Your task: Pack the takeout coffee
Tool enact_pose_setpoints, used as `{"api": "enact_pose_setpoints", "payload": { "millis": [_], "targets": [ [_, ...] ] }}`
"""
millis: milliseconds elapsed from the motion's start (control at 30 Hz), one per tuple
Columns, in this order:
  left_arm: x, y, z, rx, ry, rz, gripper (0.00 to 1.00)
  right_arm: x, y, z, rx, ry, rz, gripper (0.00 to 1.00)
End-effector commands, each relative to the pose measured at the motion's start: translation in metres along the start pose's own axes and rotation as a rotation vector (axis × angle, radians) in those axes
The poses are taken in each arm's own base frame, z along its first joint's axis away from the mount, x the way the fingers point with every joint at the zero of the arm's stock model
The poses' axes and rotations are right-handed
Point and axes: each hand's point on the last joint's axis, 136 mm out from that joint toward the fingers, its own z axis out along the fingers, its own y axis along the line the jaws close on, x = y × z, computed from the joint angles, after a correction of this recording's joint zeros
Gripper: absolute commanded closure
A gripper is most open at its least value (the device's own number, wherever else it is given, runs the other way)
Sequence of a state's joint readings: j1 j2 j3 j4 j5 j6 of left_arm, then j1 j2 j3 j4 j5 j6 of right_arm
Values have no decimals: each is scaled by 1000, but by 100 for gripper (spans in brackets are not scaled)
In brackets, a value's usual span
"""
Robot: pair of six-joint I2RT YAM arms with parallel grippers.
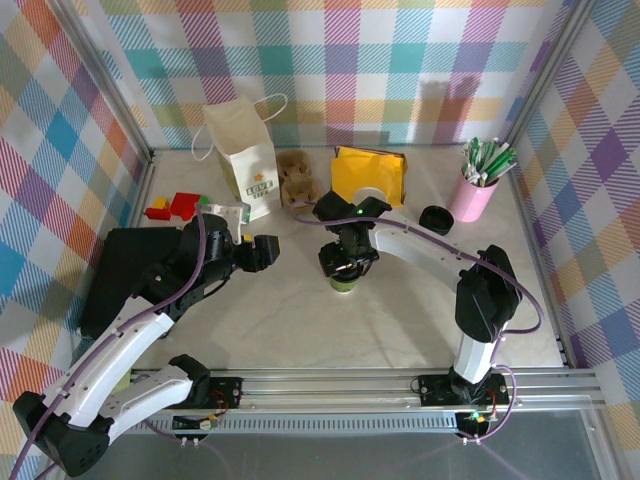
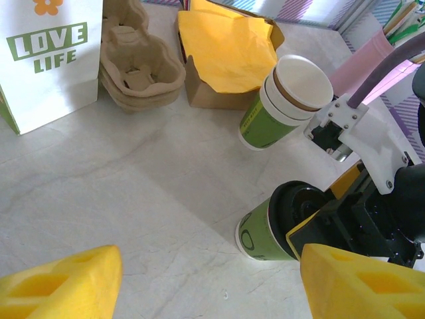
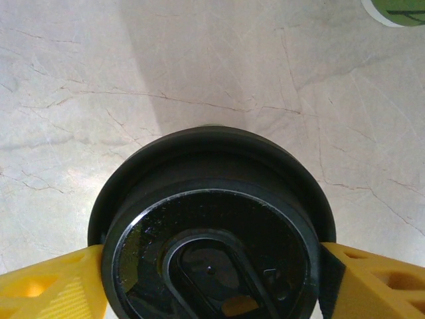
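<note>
The takeout coffee [image 1: 344, 283] stands upright on the marble table, mid-centre, with its green band [image 2: 262, 232] showing under the black lid [image 3: 212, 226]. My right gripper [image 1: 347, 262] comes down over it, and its yellow fingers [image 3: 46, 286] are closing on the lid's rim from both sides, not yet shut on the cup. My left gripper [image 1: 268, 250] hovers to the cup's left, pointing toward it. It is open, with wide-spread yellow fingers [image 2: 66, 279] and bare table between them.
A white "LOVE LIFE" paper bag [image 1: 245, 160] stands at the back left, with cardboard cup carriers [image 1: 297, 177] beside it. Behind the coffee are a box with yellow paper [image 1: 368, 172] and stacked lidless cups [image 2: 282, 100]. A pink cup of sticks [image 1: 473, 195] and a spare black lid [image 1: 436, 218] are on the right.
</note>
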State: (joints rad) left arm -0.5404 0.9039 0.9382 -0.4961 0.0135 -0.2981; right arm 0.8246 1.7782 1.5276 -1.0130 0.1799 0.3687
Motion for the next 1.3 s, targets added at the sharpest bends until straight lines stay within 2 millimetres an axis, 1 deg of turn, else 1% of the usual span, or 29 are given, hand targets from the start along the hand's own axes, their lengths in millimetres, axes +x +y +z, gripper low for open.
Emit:
{"api": "enact_pose_setpoints", "payload": {
  "millis": [0,167,267,367,467,567,900,1100,1200,1267],
  "targets": [
    [1,5,0,-11,-4,1,29,2,2,0,9,26,-37,26],
    [1,6,-1,-16,-7,1,29,4,0,1,26,48,-49,28],
    [1,6,-1,-16,-5,1,29,4,-7,-3,57,46,-57,28],
    [-1,5,-3,-15,-11,2,29,4,-18,-7,69,45,-38,29],
    [-1,5,-4,-15,-11,4,29,6,-37,-10,79,47,-1,29],
    [-2,5,-6,-16,-13,6,29,8,-61,-11,89,43,47,29],
    [-3,4,-9,-14,-21,5,28,29,-156,-9,111,34,254,29],
    [-5,4,-11,-13,-23,5,28,39,-214,-13,145,2,395,29],
    [-5,4,-11,-17,-21,6,28,43,-241,-15,158,-15,469,29],
    [-6,4,-13,-19,-26,6,28,44,-255,-15,159,-27,514,29]
  ]
}}
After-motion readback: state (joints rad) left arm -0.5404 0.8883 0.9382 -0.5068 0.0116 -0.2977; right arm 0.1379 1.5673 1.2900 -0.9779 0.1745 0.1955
